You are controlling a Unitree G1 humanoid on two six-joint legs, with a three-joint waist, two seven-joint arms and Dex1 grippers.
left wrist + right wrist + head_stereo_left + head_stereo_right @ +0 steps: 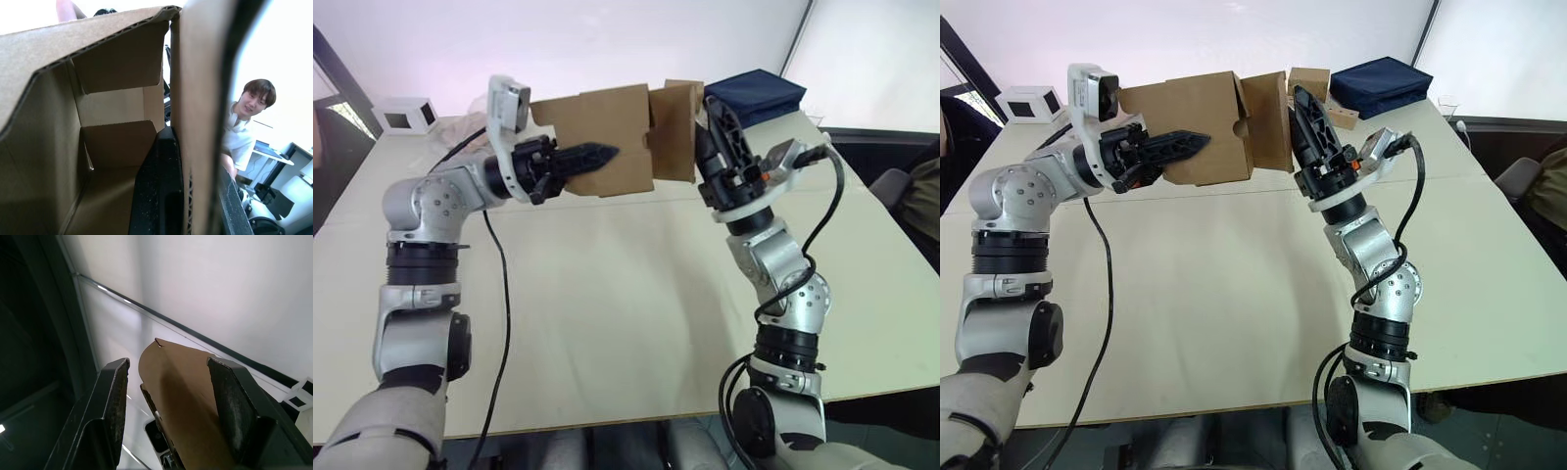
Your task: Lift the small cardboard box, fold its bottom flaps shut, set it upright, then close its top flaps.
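Observation:
The small cardboard box (602, 127) hangs in the air above the far part of the table, lying on its side. My left gripper (592, 155) is shut on the box's front wall, with one finger (156, 186) inside the box and the other outside. A hinged flap (675, 127) stands out at the box's right end. My right gripper (720, 113) is raised beside that end and open, and the rounded flap edge (181, 396) lies between its fingers without being pinched. I cannot tell which flaps are the top flaps or the bottom flaps.
The pale table (626, 294) stretches out below both arms. A white cube with a dark window (406, 116) sits at the far left and a navy bag (759, 95) at the far right. A person (249, 112) is beyond the table.

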